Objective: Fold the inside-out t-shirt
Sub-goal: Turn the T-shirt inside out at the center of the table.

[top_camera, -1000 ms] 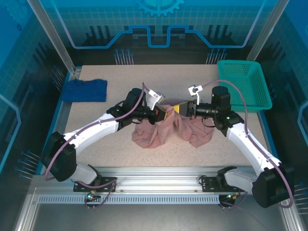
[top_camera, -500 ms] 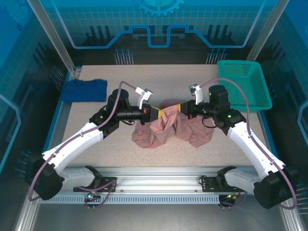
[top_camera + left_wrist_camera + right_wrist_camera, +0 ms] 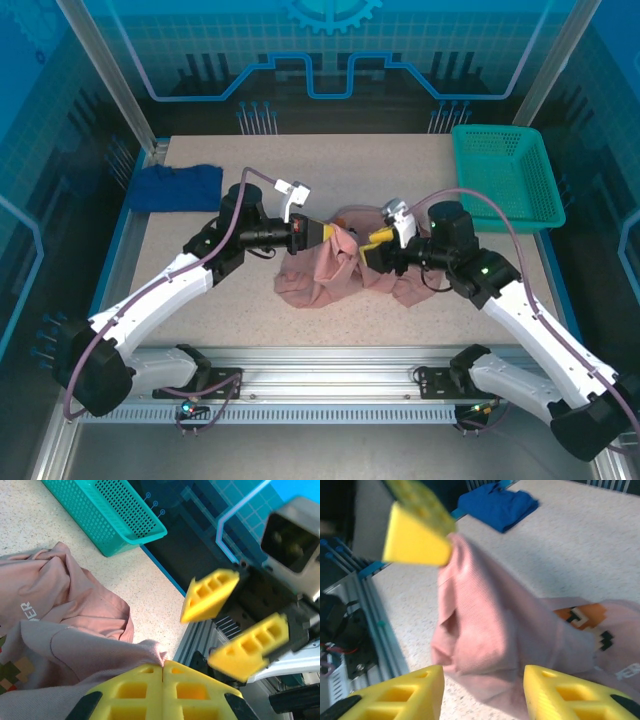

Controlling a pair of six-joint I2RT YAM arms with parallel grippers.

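Two pincers: clamped shut on a lifted fold of the inside-out t-shirt point(image 3: 335, 277) at the left gripper point(image 3: 326, 233); spread, empty at the right gripper point(image 3: 372, 248), cloth just ahead. Take a hem, not bulk.

Left arm point(image 3: 165, 295) and right arm point(image 3: 535, 320): white links, black joints, a purple cable point(image 3: 262, 173) looping along each. Fingers point(image 3: 135, 690) are yellow wedges (hollow-celled), on black mounts.

Bright, even light falls from above on the table point(image 3: 350, 170), shadows faint. In the right wrist view the inside-out t-shirt point(image 3: 485, 625) smears with motion blur, worst at 10 o'clock.
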